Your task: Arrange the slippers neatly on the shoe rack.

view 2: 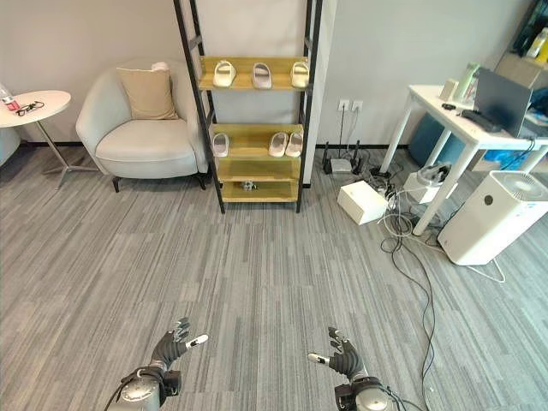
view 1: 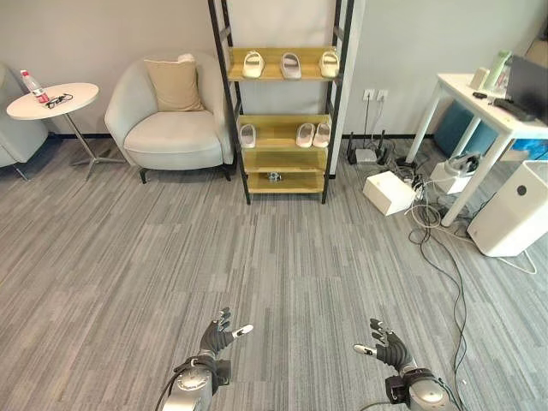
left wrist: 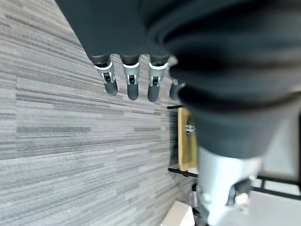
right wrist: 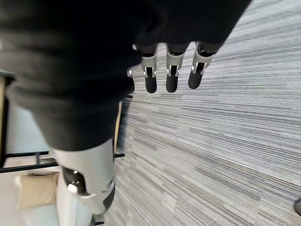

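text: none legible | labels: none legible | numbers: none | signs: none

Grey striped floor (view 1: 257, 257), light grey armchair (view 1: 171, 120)

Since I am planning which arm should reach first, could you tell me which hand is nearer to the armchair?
Left. The left hand hangs low over the floor on the armchair's side; the right hand is further across, towards the white desk. Both are far from it.

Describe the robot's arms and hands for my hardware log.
Both arms are silver-grey. The left hand and right hand have silver fingers with dark tips, plus a thumb. A dark ribbed cover wraps each hand's back and wrist.
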Robot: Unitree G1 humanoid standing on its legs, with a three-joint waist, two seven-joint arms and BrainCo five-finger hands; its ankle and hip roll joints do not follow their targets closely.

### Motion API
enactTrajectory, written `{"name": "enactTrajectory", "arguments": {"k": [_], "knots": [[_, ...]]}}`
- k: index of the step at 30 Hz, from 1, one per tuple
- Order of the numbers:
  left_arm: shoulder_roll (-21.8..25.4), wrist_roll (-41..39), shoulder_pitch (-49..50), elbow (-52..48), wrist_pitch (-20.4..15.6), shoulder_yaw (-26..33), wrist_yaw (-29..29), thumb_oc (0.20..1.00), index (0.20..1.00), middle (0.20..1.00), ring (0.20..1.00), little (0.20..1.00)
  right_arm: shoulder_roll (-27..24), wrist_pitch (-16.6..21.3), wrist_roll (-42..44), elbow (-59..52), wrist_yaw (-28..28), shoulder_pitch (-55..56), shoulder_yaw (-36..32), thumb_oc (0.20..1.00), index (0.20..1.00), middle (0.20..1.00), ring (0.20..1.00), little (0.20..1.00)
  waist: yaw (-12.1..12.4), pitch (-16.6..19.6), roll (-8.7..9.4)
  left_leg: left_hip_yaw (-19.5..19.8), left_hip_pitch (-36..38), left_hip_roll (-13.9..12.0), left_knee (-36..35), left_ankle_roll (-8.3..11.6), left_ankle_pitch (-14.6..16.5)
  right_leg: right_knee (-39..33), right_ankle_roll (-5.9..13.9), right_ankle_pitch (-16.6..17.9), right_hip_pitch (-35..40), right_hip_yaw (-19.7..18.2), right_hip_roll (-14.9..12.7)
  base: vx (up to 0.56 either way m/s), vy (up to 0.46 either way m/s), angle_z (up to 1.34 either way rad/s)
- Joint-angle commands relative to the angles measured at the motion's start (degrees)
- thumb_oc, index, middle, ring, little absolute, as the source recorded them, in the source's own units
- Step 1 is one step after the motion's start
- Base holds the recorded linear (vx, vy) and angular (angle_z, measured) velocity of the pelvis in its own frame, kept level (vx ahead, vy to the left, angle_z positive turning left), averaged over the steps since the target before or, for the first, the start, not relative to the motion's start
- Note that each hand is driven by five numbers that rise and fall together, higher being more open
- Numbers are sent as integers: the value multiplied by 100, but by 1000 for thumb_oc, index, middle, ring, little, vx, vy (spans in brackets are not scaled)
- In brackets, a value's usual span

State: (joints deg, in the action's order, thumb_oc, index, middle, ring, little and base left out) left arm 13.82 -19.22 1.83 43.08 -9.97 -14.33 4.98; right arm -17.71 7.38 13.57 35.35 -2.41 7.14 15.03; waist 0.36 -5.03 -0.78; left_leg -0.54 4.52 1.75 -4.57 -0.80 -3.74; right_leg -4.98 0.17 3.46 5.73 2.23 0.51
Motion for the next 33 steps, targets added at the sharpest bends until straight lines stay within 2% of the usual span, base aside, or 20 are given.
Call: {"name": "enactTrajectory", "arguments": {"k": [1, 22, 33], "knots": [[42, -83, -355, 43, -207, 14, 57, 1000, 1000, 1000, 1000, 1000, -101, 251, 10, -438, -60, -123, -73, 1000, 1000, 1000, 1000, 1000, 14, 72, 267, 280, 133, -131, -43, 287, 326, -2, 641, -300, 41, -69, -404, 0, 0, 0], [-16, -163, -264, 72, -125, 32, 31, 1000, 1000, 1000, 1000, 1000, -50, 162, -2, -293, 23, -53, 27, 1000, 1000, 1000, 1000, 1000, 2, 59, 267, 256, 180, -116, -43, 264, 342, -2, 653, -261, 56, -100, -445, -2, 2, -1], [-27, -206, -253, 106, -121, 9, 45, 1000, 1000, 1000, 1000, 1000, 59, 93, 115, 136, 54, -227, 214, 1000, 1000, 1000, 1000, 1000, 43, 77, 274, 294, 209, -101, -43, 244, 358, -2, 642, -284, 103, -90, -449, 0, 0, 0]]}}
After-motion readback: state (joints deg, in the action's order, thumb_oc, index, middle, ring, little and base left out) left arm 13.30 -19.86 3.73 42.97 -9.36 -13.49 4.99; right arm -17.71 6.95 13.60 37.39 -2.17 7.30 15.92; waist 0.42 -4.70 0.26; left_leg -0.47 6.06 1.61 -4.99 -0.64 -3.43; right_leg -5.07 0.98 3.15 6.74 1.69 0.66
